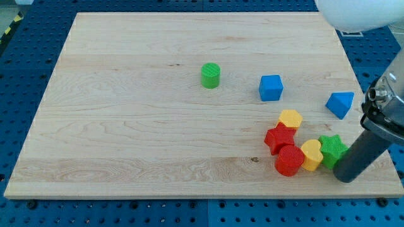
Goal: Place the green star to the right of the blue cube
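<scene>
The green star point(332, 149) lies near the board's lower right, touching a yellow heart block point(312, 154). The blue cube point(271, 87) sits above and to the left of it, right of the board's centre. My tip point(345, 178) rests on the board just below and to the right of the green star, close to its lower right edge. The dark rod rises from it toward the view's right edge.
A red star point(279, 138), a red cylinder point(290, 160) and a yellow hexagon block point(290, 119) cluster left of the green star. A blue triangular block point(341, 104) lies near the right edge. A green cylinder point(211, 75) stands near the centre top. The wooden board point(126, 126) ends close below my tip.
</scene>
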